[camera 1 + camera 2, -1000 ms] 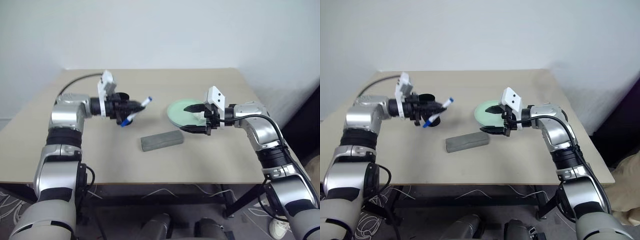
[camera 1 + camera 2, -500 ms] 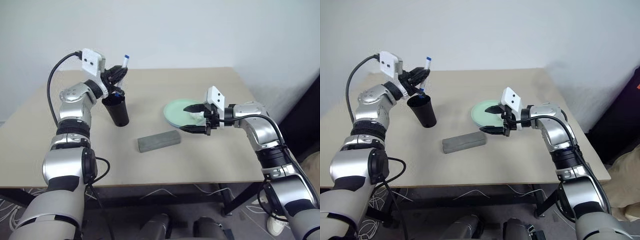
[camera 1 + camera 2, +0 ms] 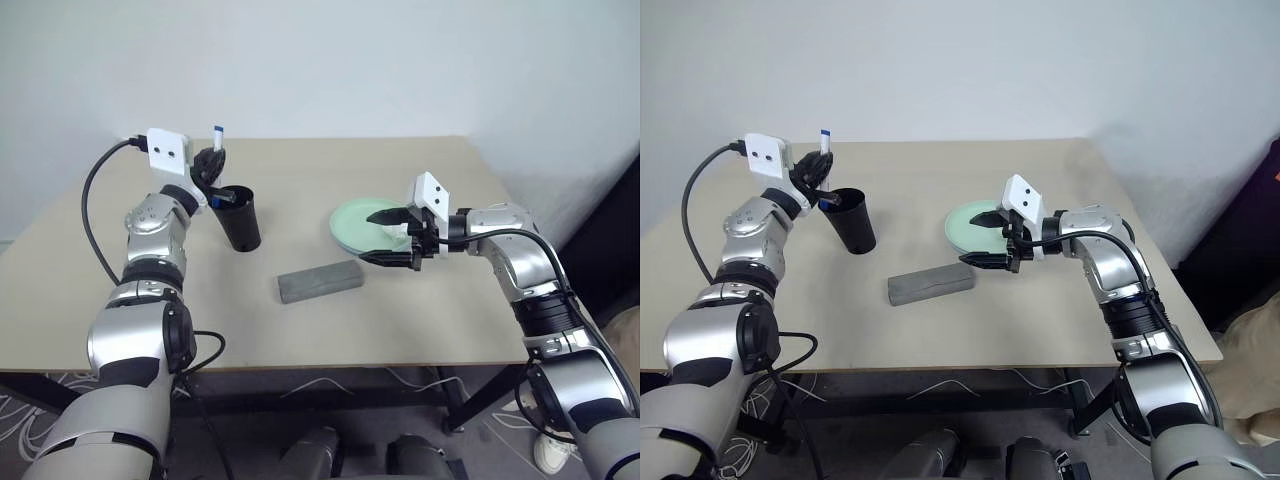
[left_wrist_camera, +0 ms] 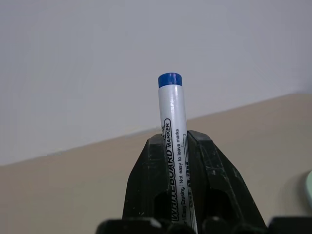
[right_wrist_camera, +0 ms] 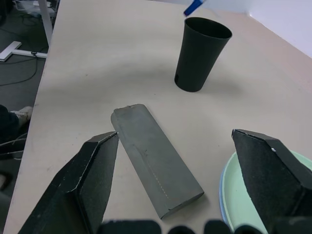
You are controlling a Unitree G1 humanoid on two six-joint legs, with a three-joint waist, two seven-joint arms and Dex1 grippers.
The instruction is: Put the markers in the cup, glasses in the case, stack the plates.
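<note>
Left wrist view: a marker (image 4: 172,146) is clamped upright between the left gripper (image 3: 212,168) fingers, its lower end cut off, held just above the rim of the cup (image 3: 240,218). The right gripper (image 3: 385,237) is held with fingers wide apart over the plates (image 3: 352,226), which are partly hidden behind it. The case (image 3: 320,281) lies closed on the table (image 3: 420,320).

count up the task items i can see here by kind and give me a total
markers: 1, held upright in the left pincer, marker
cups: 1, black cup
cases: 1, grey case, shut
plates: 2, mint green plate on blue plate
total: 5
</note>
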